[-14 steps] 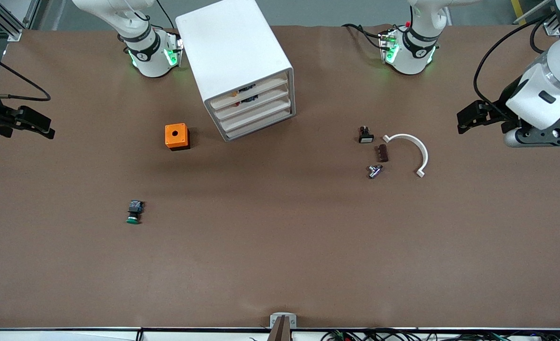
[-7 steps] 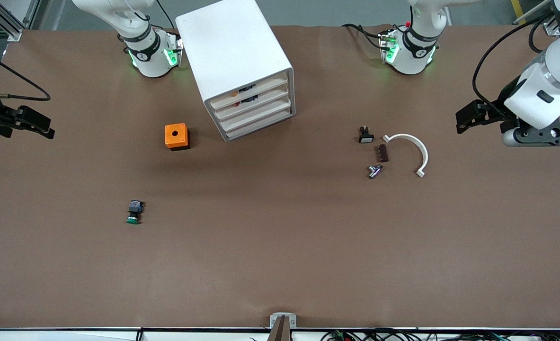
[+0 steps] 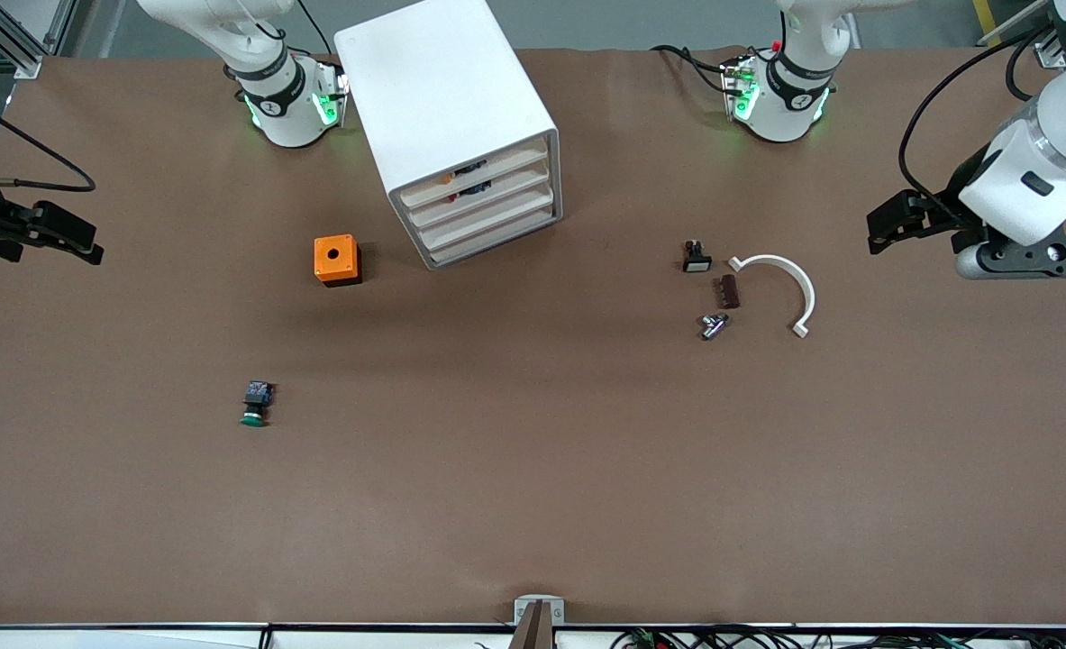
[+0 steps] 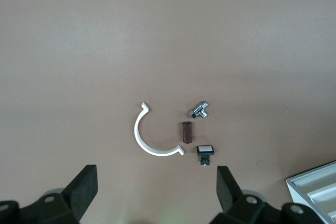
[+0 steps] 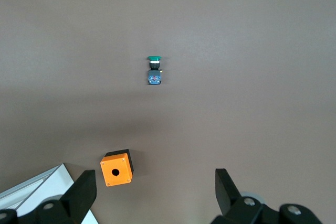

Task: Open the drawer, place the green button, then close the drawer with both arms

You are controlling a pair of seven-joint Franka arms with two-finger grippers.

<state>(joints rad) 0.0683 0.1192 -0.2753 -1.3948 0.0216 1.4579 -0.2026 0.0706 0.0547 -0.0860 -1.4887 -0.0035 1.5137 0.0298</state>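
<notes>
The green-capped button (image 3: 255, 406) lies on its side on the brown table, nearer to the front camera than the orange box; it also shows in the right wrist view (image 5: 154, 70). The white cabinet (image 3: 447, 99) stands between the arm bases with all four drawers shut, and a lower drawer (image 3: 489, 219) shows its white front. My right gripper (image 3: 91, 245) hangs open and empty over the right arm's end of the table (image 5: 155, 192). My left gripper (image 3: 877, 231) hangs open and empty over the left arm's end (image 4: 156, 195).
An orange box with a hole (image 3: 337, 260) sits beside the cabinet (image 5: 116, 169). A black button with white cap (image 3: 696, 257), a brown piece (image 3: 727, 292), a metal fitting (image 3: 713, 325) and a white arc (image 3: 780, 287) lie toward the left arm's end.
My left gripper has not moved. Nothing on the table has moved.
</notes>
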